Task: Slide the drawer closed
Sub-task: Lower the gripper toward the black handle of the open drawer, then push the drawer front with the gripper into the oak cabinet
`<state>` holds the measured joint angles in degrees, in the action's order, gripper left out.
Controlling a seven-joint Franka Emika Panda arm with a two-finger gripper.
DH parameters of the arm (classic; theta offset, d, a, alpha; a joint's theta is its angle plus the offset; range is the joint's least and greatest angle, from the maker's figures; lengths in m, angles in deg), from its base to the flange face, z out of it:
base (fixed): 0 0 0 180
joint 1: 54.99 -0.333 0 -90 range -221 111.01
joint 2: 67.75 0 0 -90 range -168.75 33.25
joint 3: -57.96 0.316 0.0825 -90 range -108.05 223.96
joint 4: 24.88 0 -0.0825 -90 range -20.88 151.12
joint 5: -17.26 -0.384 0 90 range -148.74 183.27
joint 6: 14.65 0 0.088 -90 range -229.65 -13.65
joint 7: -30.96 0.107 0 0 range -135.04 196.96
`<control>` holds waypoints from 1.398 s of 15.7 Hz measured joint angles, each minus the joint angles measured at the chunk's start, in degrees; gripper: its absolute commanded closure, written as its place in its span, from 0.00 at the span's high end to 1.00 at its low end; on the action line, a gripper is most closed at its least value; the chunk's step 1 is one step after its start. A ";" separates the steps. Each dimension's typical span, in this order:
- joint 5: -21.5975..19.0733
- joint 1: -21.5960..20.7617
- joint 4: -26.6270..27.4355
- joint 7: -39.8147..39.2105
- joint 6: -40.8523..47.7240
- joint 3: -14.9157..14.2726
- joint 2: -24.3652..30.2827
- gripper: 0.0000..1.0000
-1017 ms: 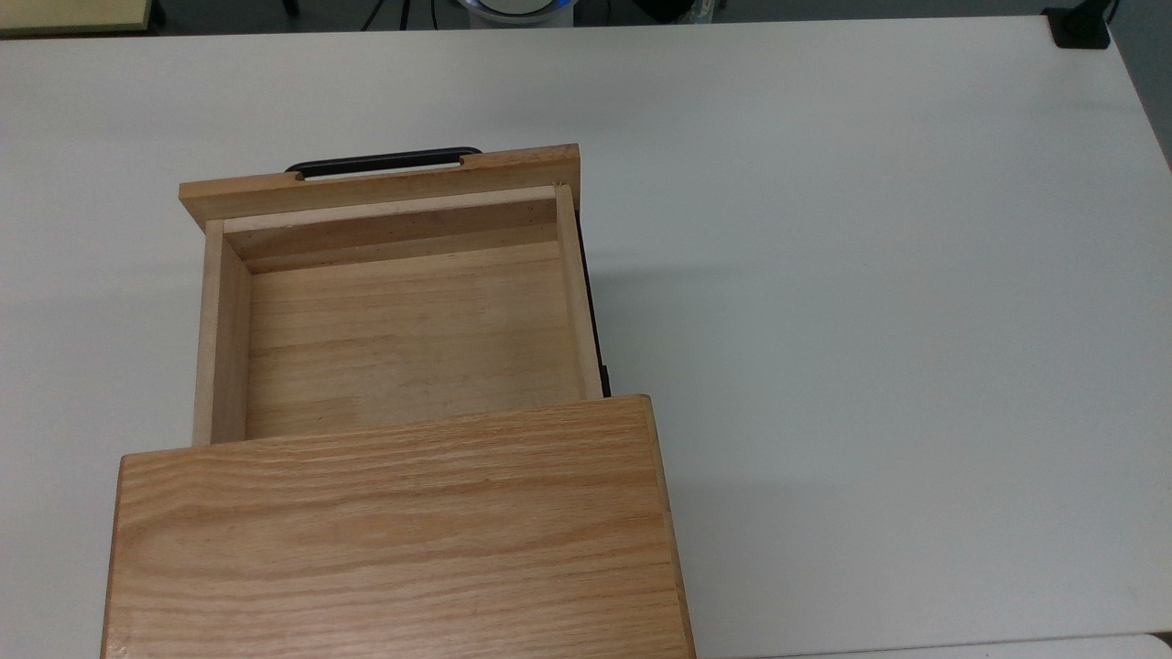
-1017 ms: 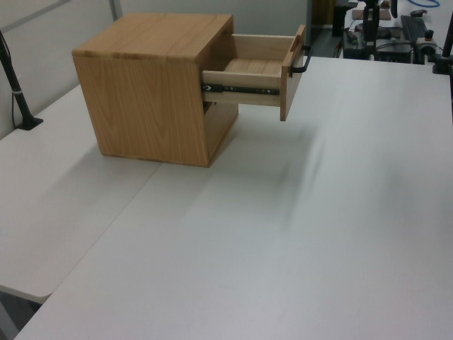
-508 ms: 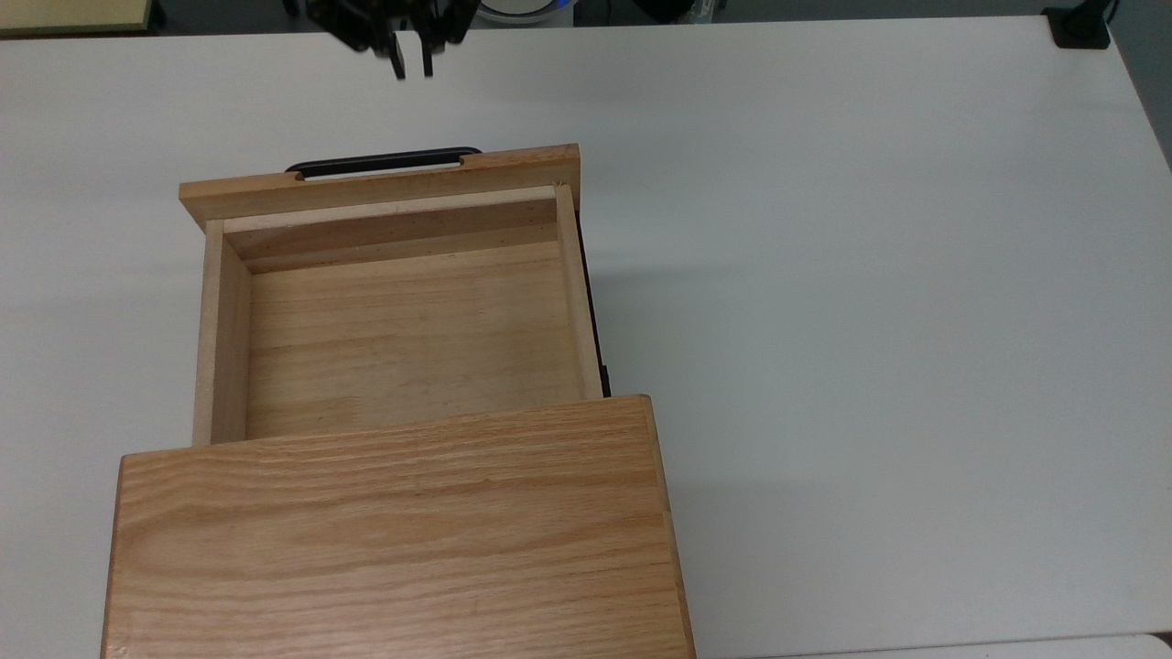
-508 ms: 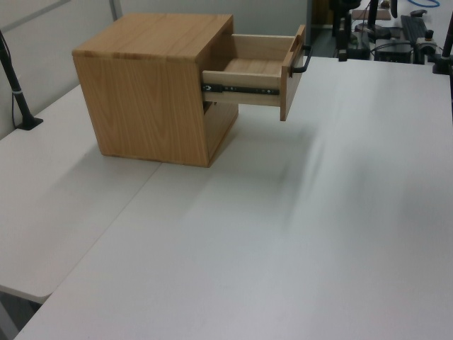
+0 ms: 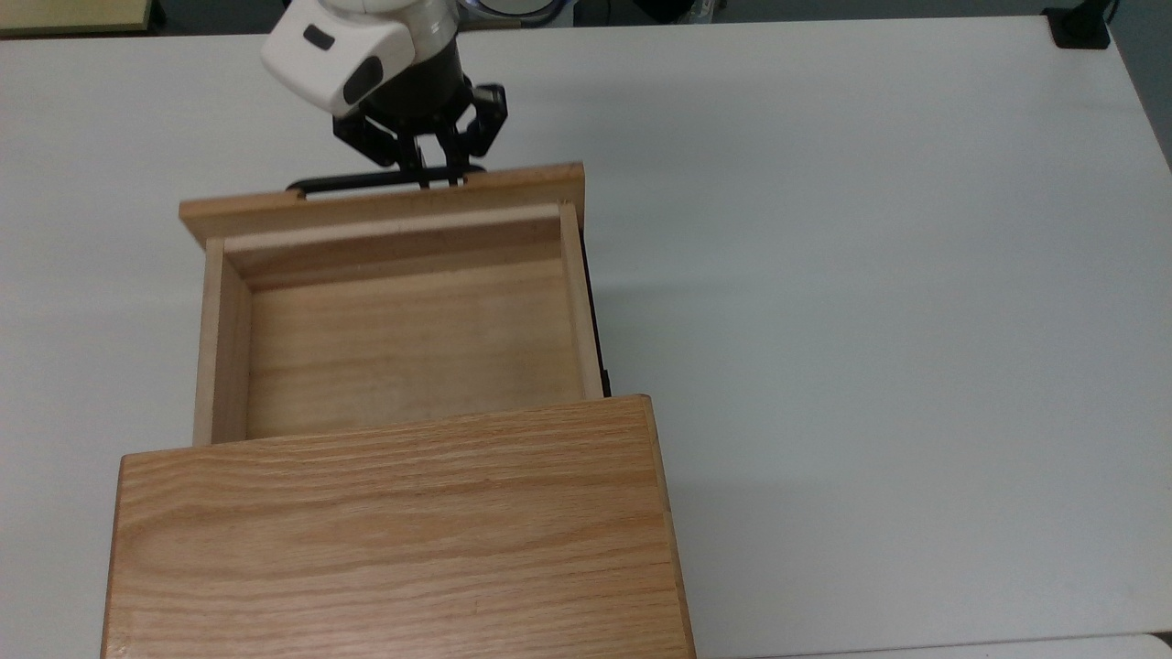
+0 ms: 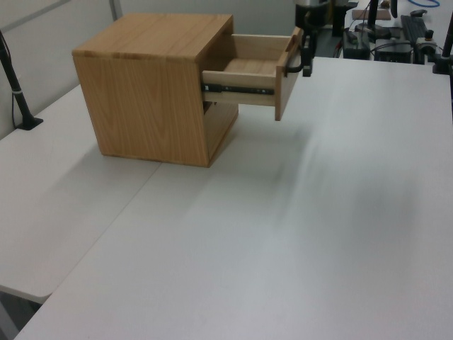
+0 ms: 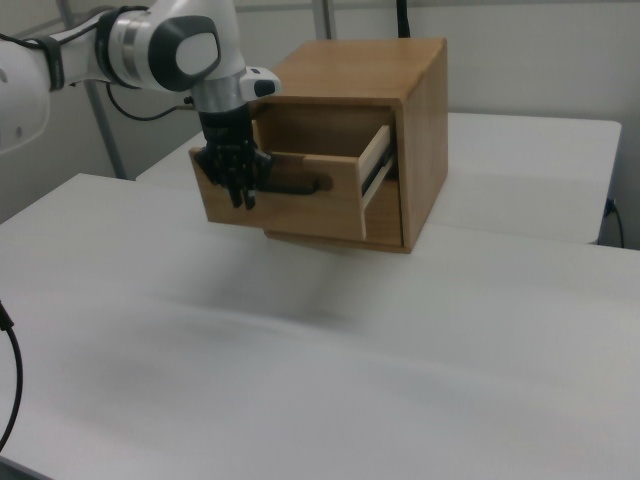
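Note:
The drawer (image 5: 403,348) is a shallow light-wood tray that stands pulled well out of the oak cabinet (image 5: 394,540). Its wider front panel (image 5: 366,209) carries a thin black bar handle (image 5: 348,183). My gripper (image 5: 437,174) is part open, holds nothing, and sits at the handle's right end against the outside of the panel. In the right view the gripper (image 7: 242,198) hangs in front of the panel (image 7: 310,215), beside the handle (image 7: 295,186). In the left view the gripper (image 6: 307,60) is at the panel's (image 6: 283,85) outer face.
The cabinet (image 6: 152,99) stands on a wide white table (image 5: 870,320). A black clamp post (image 6: 18,92) rises at the left view's left edge. A black mount (image 5: 1080,27) sits at the top view's upper right corner. Equipment (image 6: 396,35) stands beyond the table.
My gripper has come down from the top view's upper edge to the handle. The drawer front has slid a little toward the cabinet.

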<state>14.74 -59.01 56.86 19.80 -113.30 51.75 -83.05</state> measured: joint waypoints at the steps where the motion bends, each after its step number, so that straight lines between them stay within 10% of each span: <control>1: -0.56 0.00 -0.50 0.70 -2.29 -0.05 -0.76 0.24; 22: -1.34 -5.12 -9.61 15.20 -38.76 -3.64 -16.50 0.11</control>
<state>13.40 -64.13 47.25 35.01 -152.07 48.10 -99.55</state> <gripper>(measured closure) 0.872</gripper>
